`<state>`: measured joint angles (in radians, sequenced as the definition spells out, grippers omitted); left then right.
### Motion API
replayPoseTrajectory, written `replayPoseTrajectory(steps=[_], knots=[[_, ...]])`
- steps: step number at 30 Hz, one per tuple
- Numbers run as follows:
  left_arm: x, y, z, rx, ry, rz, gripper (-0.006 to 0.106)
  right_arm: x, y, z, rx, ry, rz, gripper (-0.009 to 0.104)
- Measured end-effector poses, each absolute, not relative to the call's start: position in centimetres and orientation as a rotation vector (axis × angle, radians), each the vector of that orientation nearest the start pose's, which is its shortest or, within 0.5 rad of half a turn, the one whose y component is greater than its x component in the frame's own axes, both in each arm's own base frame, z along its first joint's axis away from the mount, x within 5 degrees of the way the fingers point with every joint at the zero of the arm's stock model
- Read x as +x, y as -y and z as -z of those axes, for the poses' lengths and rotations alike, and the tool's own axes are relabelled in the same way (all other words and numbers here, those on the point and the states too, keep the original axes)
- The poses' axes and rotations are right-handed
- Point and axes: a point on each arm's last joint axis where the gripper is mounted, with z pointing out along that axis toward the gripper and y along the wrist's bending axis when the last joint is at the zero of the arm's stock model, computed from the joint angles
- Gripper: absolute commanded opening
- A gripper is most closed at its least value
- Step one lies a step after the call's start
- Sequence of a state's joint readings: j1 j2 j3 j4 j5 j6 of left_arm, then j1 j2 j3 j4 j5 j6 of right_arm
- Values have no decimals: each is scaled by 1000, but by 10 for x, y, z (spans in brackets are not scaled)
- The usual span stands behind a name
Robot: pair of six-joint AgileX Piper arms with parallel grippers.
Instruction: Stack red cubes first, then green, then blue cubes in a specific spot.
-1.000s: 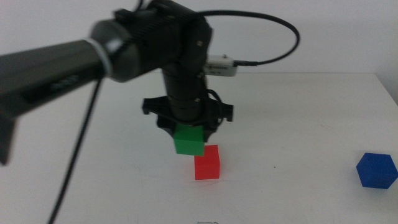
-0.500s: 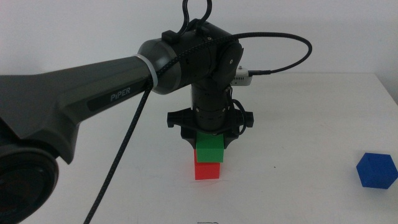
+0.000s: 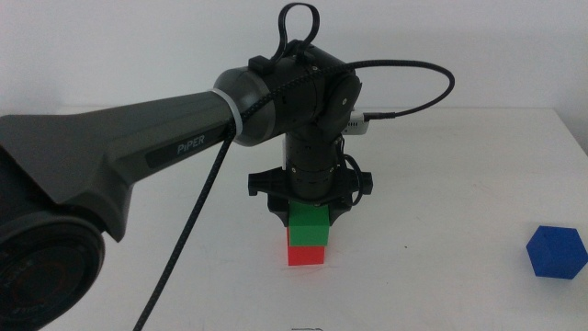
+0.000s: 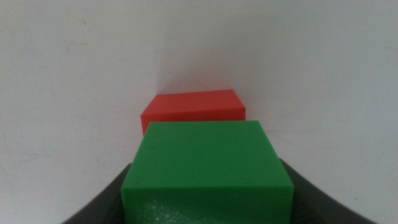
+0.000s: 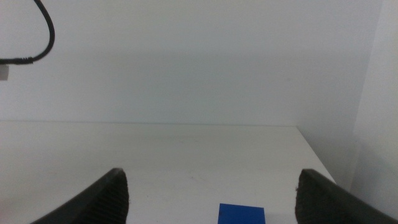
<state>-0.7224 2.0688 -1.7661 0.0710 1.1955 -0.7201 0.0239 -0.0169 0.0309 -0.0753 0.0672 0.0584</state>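
The green cube (image 3: 307, 225) sat on top of the red cube (image 3: 306, 255), or so close above it that no gap showed in the middle view. From that view the two looked roughly in line, the green one's edges close to those of the red. In the left wrist view the green cube (image 4: 207, 167) filled the foreground, with the red cube (image 4: 194, 109) showing beyond and below it.

The left claw (image 3: 308, 204) was closed on the green cube, its dark jaws pressed to two opposite sides, with the arm reaching in from the left and pointing straight down over the stack. The pair stood near the middle of the white tabletop (image 3: 441, 184), on a patch with no outline or mark.

The blue cube (image 3: 556, 251) lay well apart, near the right edge of the tabletop, on its own and untouched. The right claw (image 5: 208, 199) waited out of the middle view; its own camera showed its jaws spread wide with nothing between them, and the blue cube (image 5: 242, 213) on the tabletop ahead of it.

As a judgement, the task stood about halfway: red was placed, green was set on it but not yet let go. Left to do were releasing the green cube without nudging it, then fetching the blue cube and setting it on top.
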Motion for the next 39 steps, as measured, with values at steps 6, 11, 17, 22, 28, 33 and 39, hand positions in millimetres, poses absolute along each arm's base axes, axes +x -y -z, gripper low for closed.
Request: replayPoseTrajectory(steps=[6, 11, 17, 22, 28, 33, 39], knots=[[330, 282, -228, 37, -2978, 70, 14, 56, -1, -198, -28, -1564, -2, 94], [331, 282, -227, 39, -2976, 64, 81, 56, -1, -198, -28, -1564, -2, 94], [330, 281, -231, 60, -2963, 67, 94, 56, -1, -198, -28, -1564, -2, 94], [325, 275, -260, 172, -2897, 97, 94, 56, -1, -198, -28, -1564, -2, 94], [302, 249, -333, 396, -2718, 109, 94, 56, -1, -198, -28, -1564, -2, 94], [279, 222, -384, 545, -2566, 125, 94, 56, -1, -198, -28, -1564, -2, 94], [248, 159, -421, 691, -2468, 224, 94, 56, -1, -198, -28, -1564, -2, 94]])
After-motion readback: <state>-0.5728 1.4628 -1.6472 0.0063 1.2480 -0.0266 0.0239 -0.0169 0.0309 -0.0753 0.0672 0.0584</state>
